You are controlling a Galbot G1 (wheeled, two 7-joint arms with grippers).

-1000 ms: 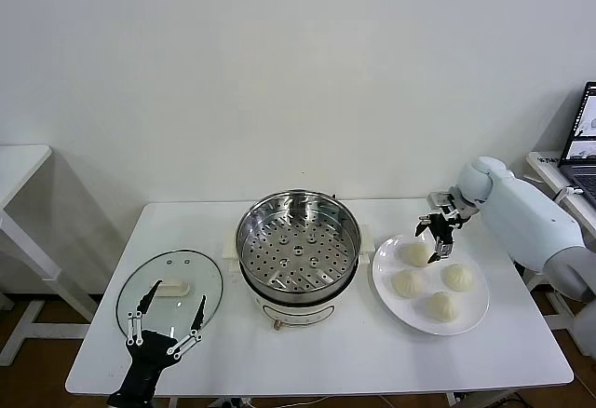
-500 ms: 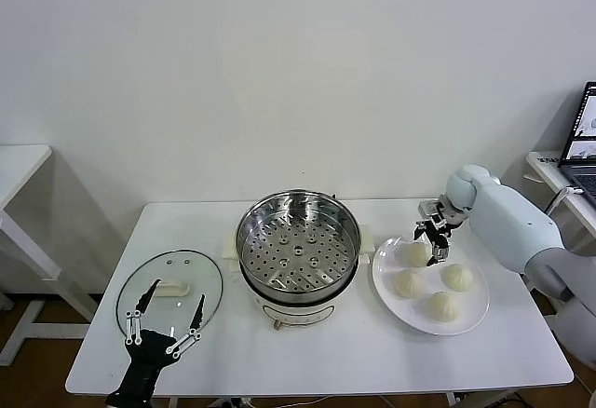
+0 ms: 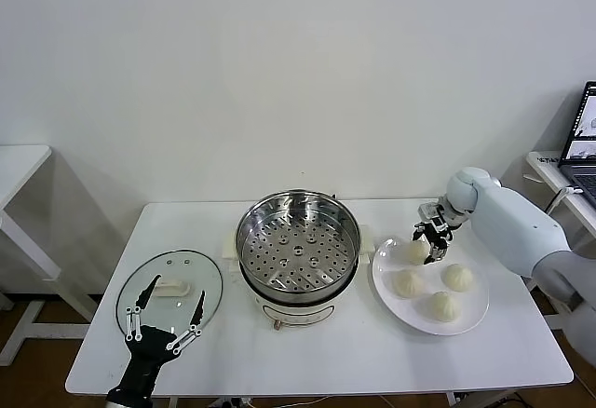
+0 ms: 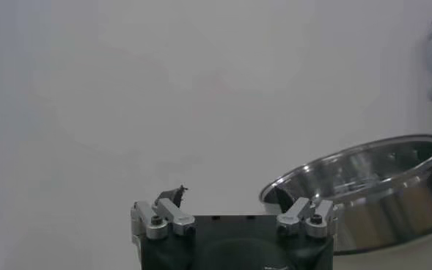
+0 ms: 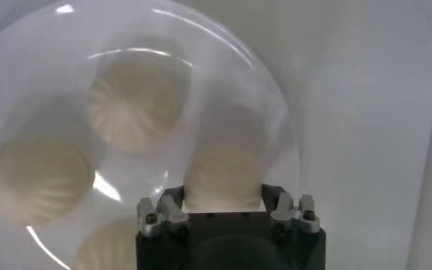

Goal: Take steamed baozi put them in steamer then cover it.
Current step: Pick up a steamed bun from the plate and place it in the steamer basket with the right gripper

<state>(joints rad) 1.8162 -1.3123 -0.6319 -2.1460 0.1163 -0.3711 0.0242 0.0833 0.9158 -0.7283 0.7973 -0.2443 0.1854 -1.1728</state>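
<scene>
Right gripper (image 3: 428, 248) pinching the plate's (image 3: 473, 312) 11-o'clock baozi (image 3: 413, 251); squeeze softly, lift straight; left gripper (image 3: 166, 319) spread, idle above cover (image 3: 211, 279).

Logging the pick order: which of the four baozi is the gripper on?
The baozi at the plate's back edge, nearest the steamer; the right gripper straddles it.

We see four cream-white steamed baozi (image 3: 458, 278), each marked with fine pleats running out from its top, lying on a plain glossy white plate (image 3: 471, 318). The steamer (image 3: 298, 240) is shiny silver steel, its inner tray dotted with a regular pattern of small round holes, and it sits on a white base. The cover (image 3: 169, 289) is clear glass with a silver rim and a cream-white handle, and the table (image 3: 372, 352) beneath everything is plain white.
</scene>
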